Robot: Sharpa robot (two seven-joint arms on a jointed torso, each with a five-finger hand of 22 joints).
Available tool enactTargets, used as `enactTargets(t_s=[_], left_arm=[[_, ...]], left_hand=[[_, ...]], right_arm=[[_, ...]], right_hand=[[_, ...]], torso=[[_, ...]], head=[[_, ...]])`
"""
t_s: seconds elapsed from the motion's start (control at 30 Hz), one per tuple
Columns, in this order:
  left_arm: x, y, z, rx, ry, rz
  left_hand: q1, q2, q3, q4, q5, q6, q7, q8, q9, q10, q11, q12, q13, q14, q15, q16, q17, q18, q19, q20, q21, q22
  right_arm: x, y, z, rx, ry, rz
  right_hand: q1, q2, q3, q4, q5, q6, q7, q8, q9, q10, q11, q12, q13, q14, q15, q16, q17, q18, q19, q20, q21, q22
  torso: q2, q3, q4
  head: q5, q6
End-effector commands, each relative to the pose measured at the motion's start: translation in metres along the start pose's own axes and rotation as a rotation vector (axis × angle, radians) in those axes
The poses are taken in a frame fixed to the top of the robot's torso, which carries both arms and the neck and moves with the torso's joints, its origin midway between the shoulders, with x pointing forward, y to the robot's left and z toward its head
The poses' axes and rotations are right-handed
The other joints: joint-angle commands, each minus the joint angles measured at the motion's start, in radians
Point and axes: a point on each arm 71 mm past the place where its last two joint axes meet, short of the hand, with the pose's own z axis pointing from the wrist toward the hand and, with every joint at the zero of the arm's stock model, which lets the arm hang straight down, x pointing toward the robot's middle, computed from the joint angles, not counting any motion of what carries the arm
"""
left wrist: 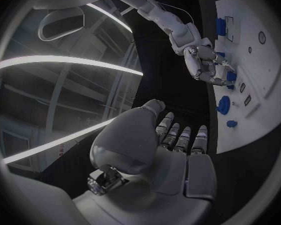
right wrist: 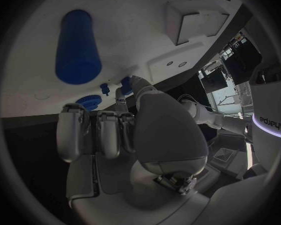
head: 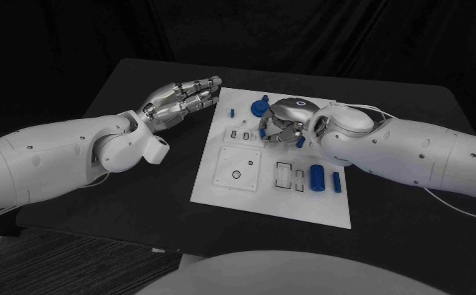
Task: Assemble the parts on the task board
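- Head view: the task board (head: 230, 188) lies in the middle of the black table (head: 129, 192). The right hand (head: 284, 127) is curled down over the board's far part, beside a round blue gear (head: 258, 107); whether it has hold of anything I cannot tell. A blue cylinder (head: 316, 177) and a slim blue bar (head: 336, 181) lie near the board's right edge. The left hand (head: 181, 102) hovers off the board's far left corner, fingers extended together, holding nothing.
- Left wrist view: the left hand (left wrist: 178, 150) is empty, fingers straight, beside the board (left wrist: 265, 75).
- Right wrist view: the right hand (right wrist: 128, 135) has its fingers bent toward the board (right wrist: 115, 15); a small blue peg (right wrist: 105, 88) sits just beyond the fingertips.
- Judgement: the parts look like light, rigid, smooth plastic, likely to slip, so pinch the cylinder across its middle.
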Motion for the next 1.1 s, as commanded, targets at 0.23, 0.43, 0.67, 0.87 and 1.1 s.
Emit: enactTargets(t_s=[0.23,0.43,0.67,0.87,1.1], left_arm=[[0.002,0.0006,0.0006,0.009,0.014,-0.012],[0.0019,0.0009,0.0003,0.007,0.014,-0.012],[0.0018,0.0014,0.0003,0.005,0.014,-0.013],[0.0016,0.0017,0.0003,0.005,0.013,-0.012],[0.0014,0.0015,-0.0003,0.005,0.01,-0.011]], left_hand=[[0.0,0.003,0.037,-0.005,0.016,-0.006,-0.002,0.009,0.016,-0.002,0.006,0.006,0.01,-0.008,0.005,0.005,-0.004,0.016,0.005,0.007,-0.001,0.0],[0.0,0.003,0.037,-0.005,0.016,-0.006,-0.002,0.009,0.016,-0.002,0.006,0.006,0.01,-0.008,0.005,0.005,-0.004,0.016,0.005,0.007,-0.001,0.0],[-0.001,0.003,0.039,-0.005,0.016,-0.005,-0.001,0.01,0.016,-0.003,0.006,0.006,0.01,-0.008,0.005,0.005,-0.004,0.016,0.004,0.007,-0.002,0.0],[-0.001,0.003,0.039,-0.005,0.015,-0.003,-0.001,0.01,0.016,-0.003,0.006,0.006,0.01,-0.008,0.005,0.005,-0.004,0.016,0.005,0.007,-0.001,0.0],[-0.001,0.002,0.04,-0.005,0.015,-0.003,0.0,0.01,0.016,-0.003,0.006,0.006,0.01,-0.009,0.004,0.005,-0.004,0.016,0.007,0.007,0.001,0.001]], right_arm=[[0.003,-0.0009,0.0013,0.019,0.015,-0.005],[0.0038,-0.0004,0.0021,0.021,0.021,-0.005],[0.0041,-0.0005,0.0027,0.023,0.024,-0.005],[0.0036,-0.0012,0.0022,0.025,0.018,-0.005],[-0.0004,-0.0019,-0.0016,0.016,-0.032,-0.002]], right_hand=[[0.003,0.003,-0.004,-0.006,-0.021,-0.026,0.0,-0.023,0.012,0.099,0.003,0.017,0.265,0.098,-0.001,-0.017,0.223,0.011,0.022,0.004,-0.021,0.222],[-0.008,0.001,-0.009,-0.009,-0.073,-0.058,0.0,-0.045,0.005,0.099,0.004,0.017,0.265,0.097,0.0,-0.019,0.221,0.012,0.021,0.005,-0.025,0.221],[-0.017,0.002,-0.015,-0.008,-0.109,-0.071,0.0,-0.054,-0.001,0.099,0.004,0.017,0.265,0.096,0.0,-0.02,0.218,0.013,0.021,0.006,-0.028,0.221],[-0.038,0.0,-0.032,0.0,-0.177,-0.078,-0.002,-0.06,-0.006,0.099,0.003,0.017,0.265,0.096,0.0,-0.021,0.218,0.013,0.021,0.005,-0.03,0.221],[-0.078,-0.039,-0.067,0.052,-0.291,-0.127,-0.004,-0.087,-0.028,0.099,0.001,0.017,0.265,0.096,-0.002,-0.022,0.216,0.013,0.021,0.004,-0.034,0.22]], torso=[[0.0,0.0002,-0.0011],[0.0,0.0,-0.0012],[0.0,0.0004,-0.0007],[0.0,0.0007,-0.0007],[0.0,0.0006,-0.0008]], head=[[0.001,0.0],[0.001,0.0],[0.0,0.0],[0.0,0.0],[0.006,0.0]])
